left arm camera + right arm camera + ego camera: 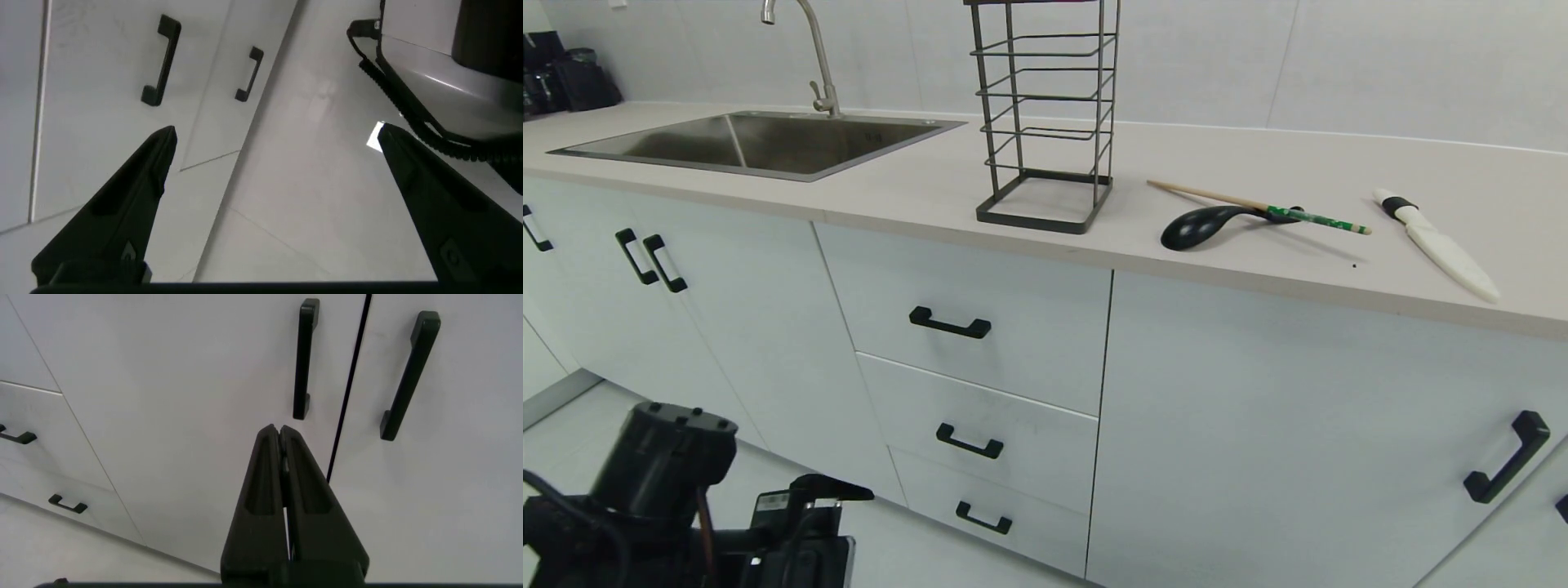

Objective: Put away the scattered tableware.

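Pale counter (pixel 915 192), sink (pixel 768 143) at left, wire rack (pixel 1045 122) mid-counter.
I see spoon (pixel 1201 227), chopsticks (pixel 1258 204), knife (pixel 1437 242) lying right of the wire rack; left hand (pixel 278 139) released over the floor (pixel 310 106), right hand (pixel 280 433) clenched empty by cabinet doors (pixel 163 392).

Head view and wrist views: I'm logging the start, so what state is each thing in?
wire rack, upright, empty
black spoon, lying on the counter
chopstick, lying across the spoon's handle
white knife, lying flat
drawers, shut
left gripper, open
right gripper, shut, empty
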